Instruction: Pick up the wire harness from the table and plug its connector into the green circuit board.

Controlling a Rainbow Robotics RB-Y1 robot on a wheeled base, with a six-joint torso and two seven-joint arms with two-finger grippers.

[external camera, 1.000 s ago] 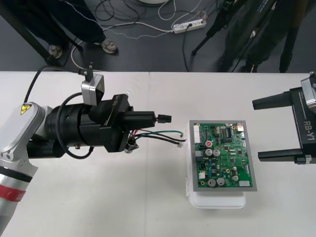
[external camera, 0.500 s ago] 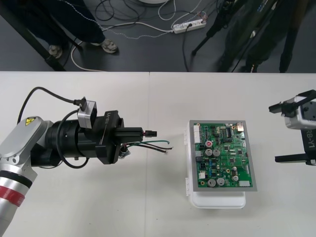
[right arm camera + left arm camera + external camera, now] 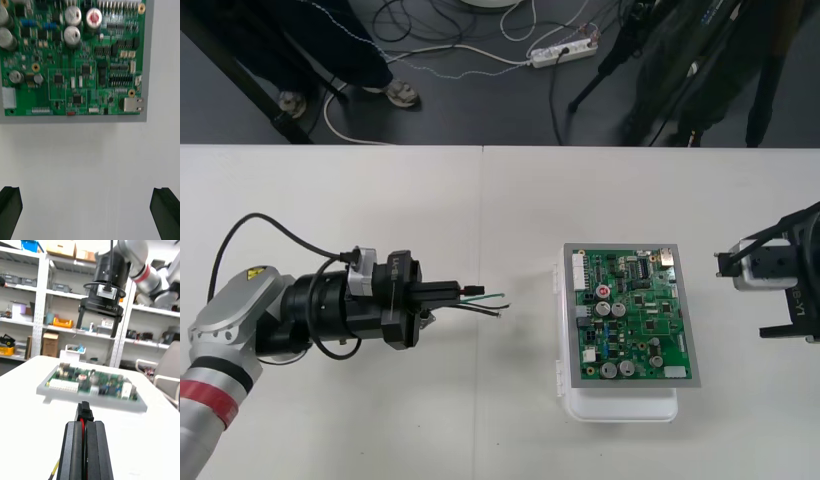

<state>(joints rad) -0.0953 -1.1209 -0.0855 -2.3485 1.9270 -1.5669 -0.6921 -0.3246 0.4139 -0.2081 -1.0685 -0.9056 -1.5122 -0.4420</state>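
Note:
My left gripper hovers over the table left of the green circuit board, shut on the wire harness. The small black plug sticks out past the fingertips toward the board, and green and black wires trail beside it. In the left wrist view the shut fingers pinch the plug, with the board ahead and the right gripper hanging behind it. My right gripper stands open just right of the board; its fingers stay far apart short of the board's edge.
The board rests on a white base at the table's centre right. Bare table lies between the plug and the board. Cables and a power strip lie on the dark floor beyond the far edge.
My left gripper has drawn back to the left and dropped lower, still holding the harness. The right gripper has swung down and away from the board's right edge.

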